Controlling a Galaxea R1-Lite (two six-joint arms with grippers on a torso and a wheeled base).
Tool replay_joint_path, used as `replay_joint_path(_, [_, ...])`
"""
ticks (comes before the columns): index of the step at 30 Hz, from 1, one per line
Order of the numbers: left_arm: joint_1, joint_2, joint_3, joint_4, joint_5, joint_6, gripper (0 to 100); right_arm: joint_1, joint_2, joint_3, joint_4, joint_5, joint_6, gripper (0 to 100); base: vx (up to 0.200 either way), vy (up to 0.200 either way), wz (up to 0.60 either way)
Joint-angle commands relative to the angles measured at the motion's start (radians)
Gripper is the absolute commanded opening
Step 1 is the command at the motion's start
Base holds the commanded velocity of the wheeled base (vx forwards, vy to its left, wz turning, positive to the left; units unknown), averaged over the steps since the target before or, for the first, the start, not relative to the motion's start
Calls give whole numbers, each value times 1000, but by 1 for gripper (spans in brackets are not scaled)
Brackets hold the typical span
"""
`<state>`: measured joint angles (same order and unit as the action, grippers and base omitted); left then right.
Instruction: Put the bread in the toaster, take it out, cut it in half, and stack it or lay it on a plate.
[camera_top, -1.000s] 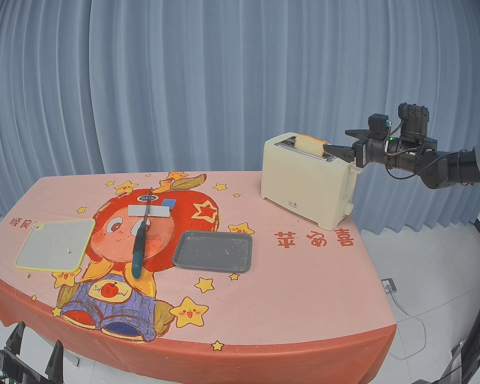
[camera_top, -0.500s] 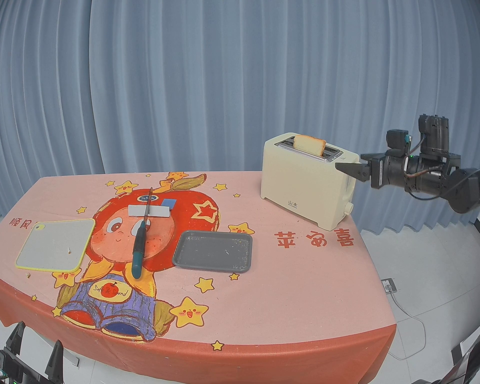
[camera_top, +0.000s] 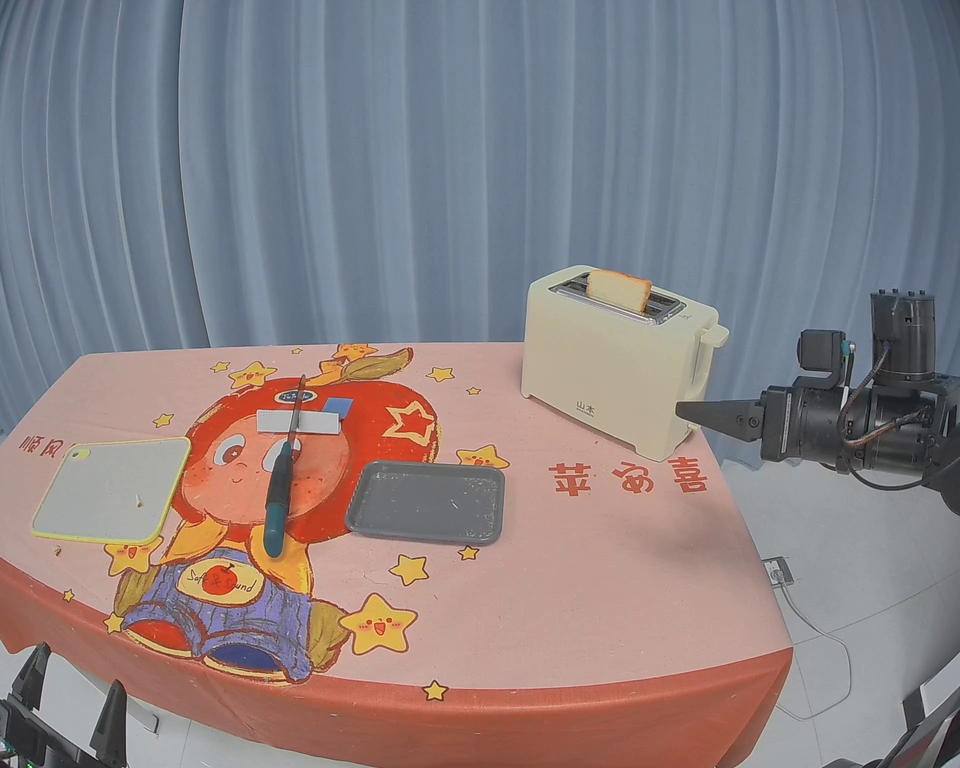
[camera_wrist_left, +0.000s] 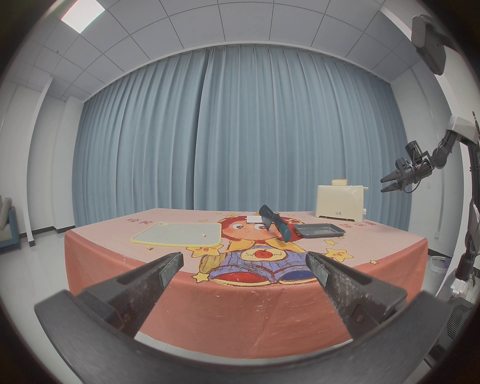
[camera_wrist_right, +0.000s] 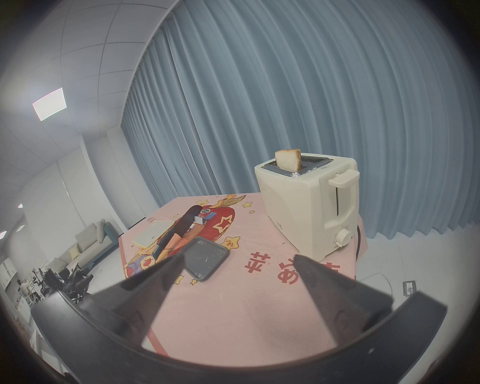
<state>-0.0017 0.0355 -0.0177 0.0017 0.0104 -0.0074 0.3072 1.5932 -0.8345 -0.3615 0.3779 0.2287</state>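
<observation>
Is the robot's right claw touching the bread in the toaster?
Apart. In the head view the bread stands in the toaster slot, while the right gripper hangs lower, beside the toaster, whose side shows between them.

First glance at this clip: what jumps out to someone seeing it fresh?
The cream toaster at the far right corner of the cartoon tablecloth, a slice of bread standing up out of its slot. Just beyond the cloth's right edge the right gripper points at the toaster's lower end, jaws open and empty. Across the cloth lie a cutting board, a knife and a grey tray, left to right.
</observation>
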Motion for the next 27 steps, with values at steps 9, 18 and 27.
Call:
replay_joint_path(9, [0,0,18,0,0,0,100,1,-27,71,-2,-11,-6,0,0,0,0])
replay_joint_path(18, [0,0,18,0,0,0,100,-27,51,187,-163,-25,-75,0,0,0,0])
replay_joint_path(27, [0,0,18,0,0,0,100,-71,191,236,-356,-27,-94,0,0,0,0])
